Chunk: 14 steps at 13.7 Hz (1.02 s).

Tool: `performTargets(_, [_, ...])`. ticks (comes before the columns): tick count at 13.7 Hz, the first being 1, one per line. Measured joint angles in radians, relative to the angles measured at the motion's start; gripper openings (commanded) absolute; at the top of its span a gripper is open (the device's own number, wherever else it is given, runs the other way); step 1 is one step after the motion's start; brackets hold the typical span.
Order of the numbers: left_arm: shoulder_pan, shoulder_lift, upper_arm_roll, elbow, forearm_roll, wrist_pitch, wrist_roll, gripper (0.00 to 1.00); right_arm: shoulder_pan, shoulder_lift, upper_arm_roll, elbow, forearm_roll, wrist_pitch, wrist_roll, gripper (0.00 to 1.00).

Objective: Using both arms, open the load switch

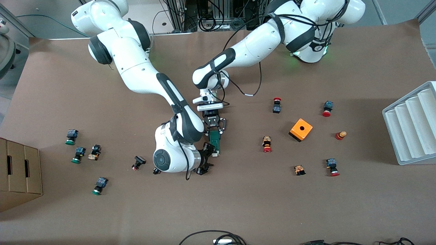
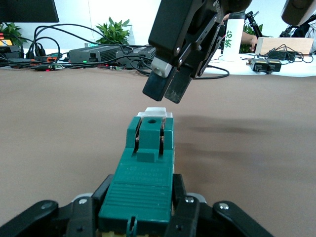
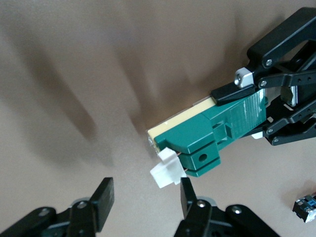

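Note:
The load switch (image 1: 215, 140), a narrow dark-green block, is held low over the middle of the table. My left gripper (image 1: 214, 131) is shut on one end of it; the left wrist view shows the block (image 2: 145, 168) clamped between the black fingers (image 2: 106, 186). A white tab (image 3: 165, 171) sticks out of the free end. My right gripper (image 3: 143, 195) stands open at that end, with one fingertip (image 3: 186, 193) just beside the tab and nothing between the jaws. In the front view the right gripper (image 1: 208, 159) sits below the block's tab end.
An orange box with a hole (image 1: 301, 129) and several red-capped buttons (image 1: 266, 144) lie toward the left arm's end. Green-capped buttons (image 1: 77, 155) and a cardboard box (image 1: 18, 173) lie toward the right arm's end. A white grooved tray (image 1: 412, 126) stands at the table's edge.

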State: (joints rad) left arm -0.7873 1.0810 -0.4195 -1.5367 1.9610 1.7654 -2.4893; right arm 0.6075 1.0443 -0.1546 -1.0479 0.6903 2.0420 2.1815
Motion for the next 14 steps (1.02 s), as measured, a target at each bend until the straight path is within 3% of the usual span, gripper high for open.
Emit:
performTargets(5, [0.0,0.0,0.0,0.0,0.0,0.0,0.0,0.47,0.009,0.005,0.006,0.0,0.0,-0.001,0.014,0.59])
performTargets(7, [0.0,0.0,0.0,0.0,0.0,0.0,0.0,0.47,0.01,0.005,0.008,0.0,0.0,-0.002,0.022,0.51])
performTargets(14, [0.0,0.0,0.0,0.0,0.0,0.0,0.0,0.47,0.011,0.005,0.014,0.0,0.0,-0.013,0.032,0.49])
